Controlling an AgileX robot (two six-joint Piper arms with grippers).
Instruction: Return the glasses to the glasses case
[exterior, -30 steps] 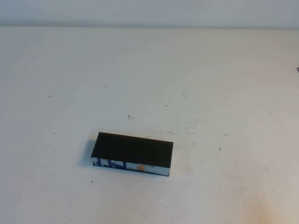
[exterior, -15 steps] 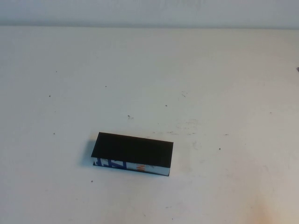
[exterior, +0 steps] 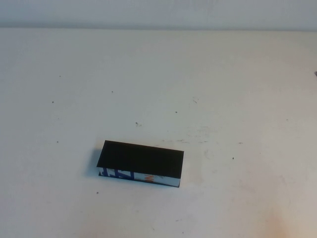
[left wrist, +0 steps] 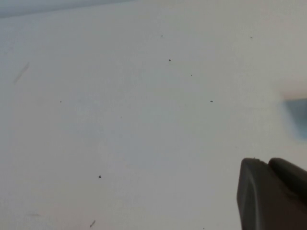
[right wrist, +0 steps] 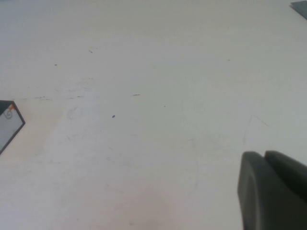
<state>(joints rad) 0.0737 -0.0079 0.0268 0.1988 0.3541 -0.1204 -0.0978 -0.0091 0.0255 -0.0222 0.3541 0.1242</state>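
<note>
Case open on table; left gripper, right gripper over bare table, jaws closed.

White table surface, scattered with small dark specks and faint scuff marks near its middle; pale wall band runs along the far edge.
</note>
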